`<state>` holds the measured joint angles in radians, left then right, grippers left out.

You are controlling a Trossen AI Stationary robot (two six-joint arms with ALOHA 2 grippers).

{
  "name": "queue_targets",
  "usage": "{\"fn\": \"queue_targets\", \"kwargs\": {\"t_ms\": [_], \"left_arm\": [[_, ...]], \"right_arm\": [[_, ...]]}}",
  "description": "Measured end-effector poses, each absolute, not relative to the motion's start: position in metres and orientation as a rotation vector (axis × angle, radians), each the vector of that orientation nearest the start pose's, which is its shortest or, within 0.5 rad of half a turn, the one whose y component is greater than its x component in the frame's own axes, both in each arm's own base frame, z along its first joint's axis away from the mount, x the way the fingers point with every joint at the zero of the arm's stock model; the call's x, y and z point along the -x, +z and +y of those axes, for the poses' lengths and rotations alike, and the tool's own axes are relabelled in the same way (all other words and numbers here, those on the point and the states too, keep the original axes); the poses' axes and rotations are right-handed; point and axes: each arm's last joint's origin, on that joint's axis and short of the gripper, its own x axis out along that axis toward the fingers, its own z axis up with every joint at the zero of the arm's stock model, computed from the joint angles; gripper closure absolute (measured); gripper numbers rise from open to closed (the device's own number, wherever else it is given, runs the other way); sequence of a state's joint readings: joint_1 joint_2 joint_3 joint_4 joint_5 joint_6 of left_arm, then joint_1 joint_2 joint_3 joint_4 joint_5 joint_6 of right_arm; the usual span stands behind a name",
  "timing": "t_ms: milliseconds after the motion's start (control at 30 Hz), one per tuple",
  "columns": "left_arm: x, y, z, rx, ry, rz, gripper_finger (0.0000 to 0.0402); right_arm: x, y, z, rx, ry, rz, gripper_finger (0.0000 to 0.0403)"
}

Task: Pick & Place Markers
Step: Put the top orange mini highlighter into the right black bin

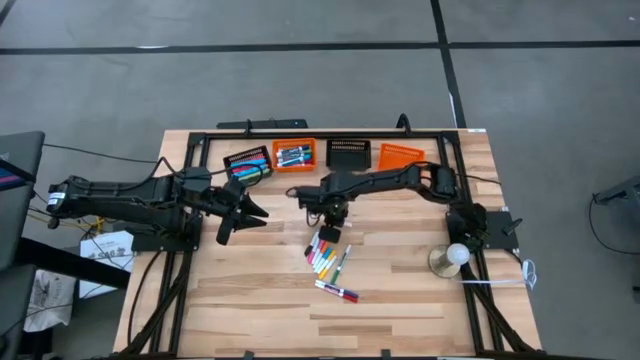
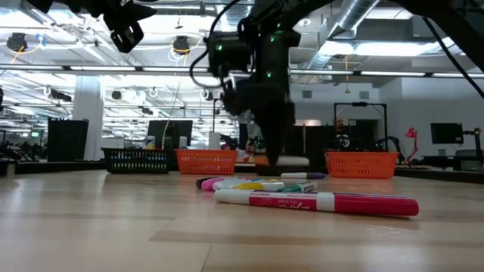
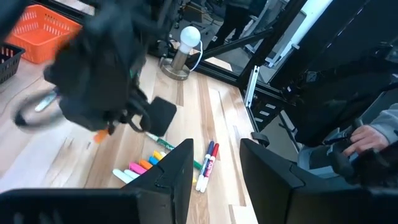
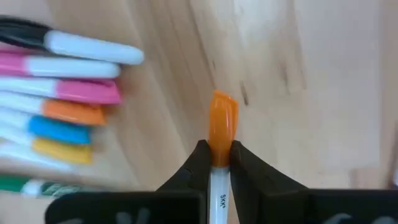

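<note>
Table: my left gripper is idling with fingers parted, well apart from the marker pile. My right gripper is pinching an orange-capped marker beside the pile; my right wrist view shows this best.

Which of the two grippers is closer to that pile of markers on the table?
Right. The right gripper sits just above the pile of markers, clamped on an orange-capped marker. The left gripper hangs off to the side.
</note>
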<state>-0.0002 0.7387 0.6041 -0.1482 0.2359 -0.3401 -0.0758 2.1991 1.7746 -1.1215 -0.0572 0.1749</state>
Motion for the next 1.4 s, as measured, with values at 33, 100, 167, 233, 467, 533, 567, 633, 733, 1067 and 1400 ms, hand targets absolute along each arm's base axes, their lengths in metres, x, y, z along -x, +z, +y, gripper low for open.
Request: {"fn": "queue_targets", "kwargs": {"t_ms": [33, 100, 167, 233, 467, 533, 567, 633, 733, 1067, 1400], "left_arm": [[-0.168, 0.281, -0.007, 0.369, -0.185, 0.319, 0.0271], [-0.168, 0.281, -0.007, 0.369, -0.184, 0.32, 0.0271], [-0.168, 0.281, -0.007, 0.368, -0.185, 0.321, 0.0271], [-0.168, 0.281, -0.007, 0.367, -0.185, 0.32, 0.0271], [-0.168, 0.281, -0.007, 0.362, -0.186, 0.32, 0.0271], [-0.168, 0.281, -0.007, 0.344, -0.188, 0.318, 0.0271], [-0.168, 0.281, -0.007, 0.336, -0.19, 0.317, 0.0271], [-0.168, 0.281, -0.007, 0.325, -0.191, 0.316, 0.0271], [-0.168, 0.281, -0.007, 0.323, -0.192, 0.316, 0.0271], [-0.168, 0.281, -0.007, 0.322, -0.187, 0.315, 0.0271], [-0.168, 0.282, -0.007, 0.324, -0.185, 0.308, 0.0271]], "right_arm": [[-0.424, 0.181, -0.033, -0.253, -0.147, 1.512, 0.0378], [-0.42, 0.195, -0.039, -0.271, -0.147, 1.48, 0.0378], [-0.417, 0.212, -0.046, -0.285, -0.126, 1.425, 0.0378], [-0.413, 0.229, -0.053, -0.308, -0.092, 1.36, 0.0378], [-0.394, 0.288, -0.078, -0.367, 0.121, 1.103, 0.0378], [-0.387, 0.302, -0.083, -0.371, 0.204, 1.031, 0.0378], [-0.384, 0.309, -0.084, -0.373, 0.244, 0.999, 0.0378], [-0.379, 0.319, -0.086, -0.381, 0.324, 0.942, 0.0378], [-0.373, 0.329, -0.087, -0.397, 0.446, 0.877, 0.0378], [-0.368, 0.338, -0.088, -0.44, 0.7, 0.747, 0.0378], [-0.37, 0.338, -0.092, -0.417, 0.621, 0.757, 0.0377]]}}
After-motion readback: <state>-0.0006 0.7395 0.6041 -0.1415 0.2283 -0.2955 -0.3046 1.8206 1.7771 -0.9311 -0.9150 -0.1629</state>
